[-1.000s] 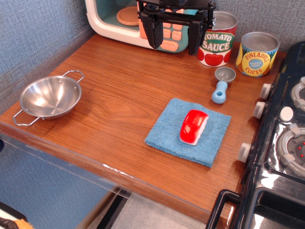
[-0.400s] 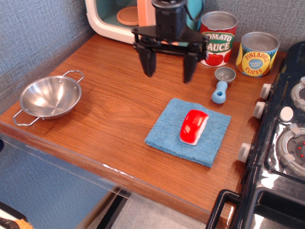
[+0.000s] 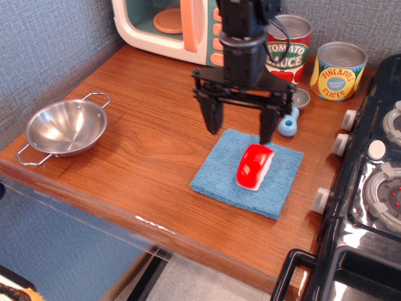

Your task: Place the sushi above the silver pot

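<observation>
The sushi (image 3: 254, 167), red top on a white base, lies on a blue cloth (image 3: 248, 171) at the middle right of the wooden counter. The silver pot (image 3: 65, 128) with two wire loop handles sits empty at the counter's left edge. My gripper (image 3: 240, 128) is open and empty, jaws spread wide. It hangs just above the far edge of the cloth, slightly behind and left of the sushi, with its right finger (image 3: 267, 127) near the sushi's far end.
A toy microwave (image 3: 169, 25) stands at the back. A tomato sauce can (image 3: 289, 47) and a pineapple slices can (image 3: 338, 70) stand at the back right. A grey scoop with a blue handle (image 3: 289, 121) lies behind the gripper. A toy stove (image 3: 369, 188) borders the right side.
My gripper has moved forward from the microwave and down toward the cloth, staying open. The sushi and the pot have not moved.
</observation>
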`<state>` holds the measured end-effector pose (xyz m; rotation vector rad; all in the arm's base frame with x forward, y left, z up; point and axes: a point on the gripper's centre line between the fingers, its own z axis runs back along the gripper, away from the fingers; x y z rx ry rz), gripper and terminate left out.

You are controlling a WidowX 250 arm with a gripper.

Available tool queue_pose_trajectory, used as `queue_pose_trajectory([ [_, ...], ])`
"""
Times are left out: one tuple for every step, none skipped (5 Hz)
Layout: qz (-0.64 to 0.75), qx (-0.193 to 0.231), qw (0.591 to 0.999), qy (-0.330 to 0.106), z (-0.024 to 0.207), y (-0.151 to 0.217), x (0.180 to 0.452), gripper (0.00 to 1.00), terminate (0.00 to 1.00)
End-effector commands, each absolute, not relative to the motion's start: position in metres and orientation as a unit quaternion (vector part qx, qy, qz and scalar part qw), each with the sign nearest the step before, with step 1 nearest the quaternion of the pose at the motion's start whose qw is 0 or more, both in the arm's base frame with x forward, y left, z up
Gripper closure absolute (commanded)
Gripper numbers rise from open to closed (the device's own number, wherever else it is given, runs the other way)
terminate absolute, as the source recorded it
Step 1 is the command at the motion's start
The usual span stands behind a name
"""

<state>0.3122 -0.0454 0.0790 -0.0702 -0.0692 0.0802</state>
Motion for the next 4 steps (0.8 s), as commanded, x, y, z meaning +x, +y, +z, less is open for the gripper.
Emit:
queue_pose_trajectory([
  [0.014, -0.022, 0.999, -0.025, 0.061, -0.066, 0.310, 0.00, 0.00],
  [0.012, 0.018, 1.000, -0.011, 0.045, -0.073, 0.312, 0.00, 0.00],
  [0.017, 0.034, 0.999, -0.001, 0.036, -0.075, 0.315, 0.00, 0.00],
  [0.021, 0.031, 0.999, 0.003, 0.030, -0.074, 0.317, 0.00, 0.00],
])
